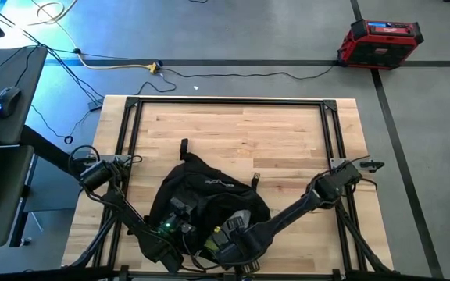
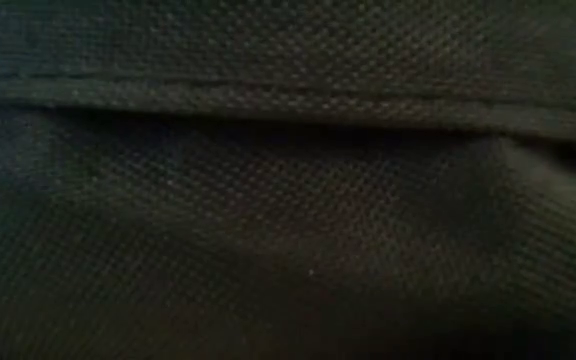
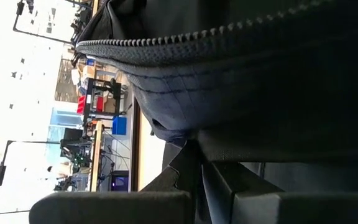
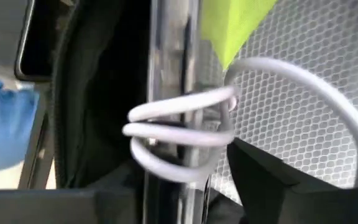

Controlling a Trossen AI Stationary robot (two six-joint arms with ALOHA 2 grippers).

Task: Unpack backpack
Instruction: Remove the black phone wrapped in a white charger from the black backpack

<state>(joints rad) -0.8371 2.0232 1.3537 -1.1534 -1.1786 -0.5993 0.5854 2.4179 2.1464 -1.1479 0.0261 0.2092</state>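
- Left gripper (image 1: 165, 243) at the backpack's near-left edge, low on the counter (image 1: 241, 129); jaws pressed together, with black fabric and a zipper line right against them in the left wrist view; grip on the fabric not confirmable.
- Backpack (image 1: 205, 191): black, rounded, resting on the near-centre of the counter, filling the whole low view with dark weave.
- Right gripper (image 1: 223, 243) at the backpack's near edge, just beside the left one; jaw state not discernible.
- Coiled white cable (image 4: 185, 134) close ahead of the right gripper, against a mesh pouch (image 4: 303, 74) with a neon-yellow trim.
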